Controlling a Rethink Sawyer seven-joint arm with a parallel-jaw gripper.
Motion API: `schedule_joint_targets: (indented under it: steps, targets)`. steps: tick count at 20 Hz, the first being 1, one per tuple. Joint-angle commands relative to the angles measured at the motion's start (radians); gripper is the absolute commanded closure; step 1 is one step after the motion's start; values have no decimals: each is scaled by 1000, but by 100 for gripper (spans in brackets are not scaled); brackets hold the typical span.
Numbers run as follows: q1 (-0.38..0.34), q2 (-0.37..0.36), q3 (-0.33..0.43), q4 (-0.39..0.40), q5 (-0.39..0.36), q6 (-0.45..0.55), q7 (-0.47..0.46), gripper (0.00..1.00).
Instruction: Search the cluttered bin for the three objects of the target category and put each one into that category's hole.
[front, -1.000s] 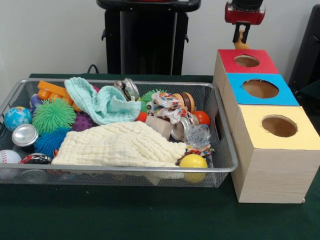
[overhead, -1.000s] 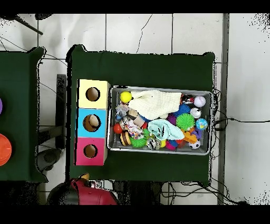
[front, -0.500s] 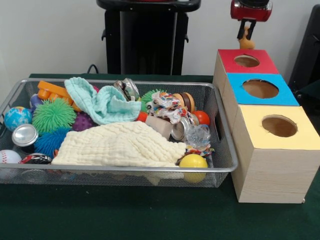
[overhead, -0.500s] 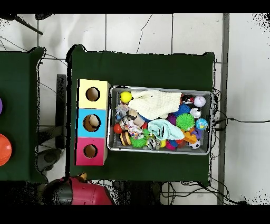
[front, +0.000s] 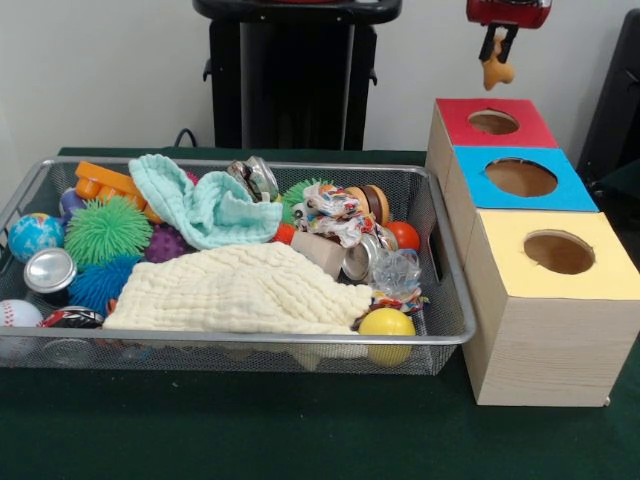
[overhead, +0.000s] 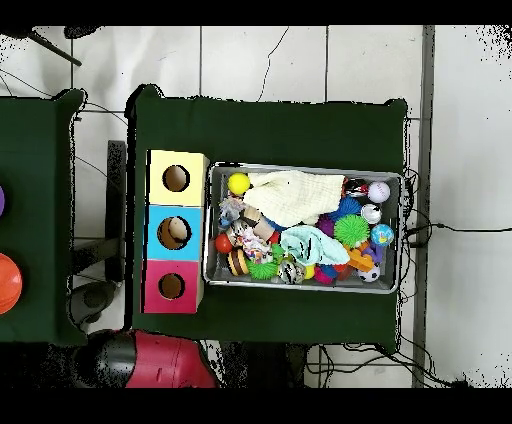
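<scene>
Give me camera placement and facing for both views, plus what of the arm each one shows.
Front view: across the table, angled down, facing the wire bin and three-hole box; only the gripper shows at the top edge, its fingers shut on a small tan object.
Overhead view: straight down on the table; the red arm shows at the bottom edge.
Shared: the bin and box.

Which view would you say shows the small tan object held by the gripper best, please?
The front view: the small tan object hangs clear between the fingers of the gripper, above the red box. Overhead, only the arm's red housing shows; the object is hidden.
</scene>
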Motion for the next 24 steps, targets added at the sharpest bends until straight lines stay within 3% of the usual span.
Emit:
schedule_joint_targets:
  steps: [1, 8, 18, 24]
  targets:
    - [-11, -23, -39, -174, -40, 162, 247, 100]
    - [-17, -29, -55, -220, -43, 203, 234, 100]
    - [-54, -8, -41, -215, -49, 72, 151, 100]
    - [-71, 5, -25, -160, -80, -11, 105, 100]
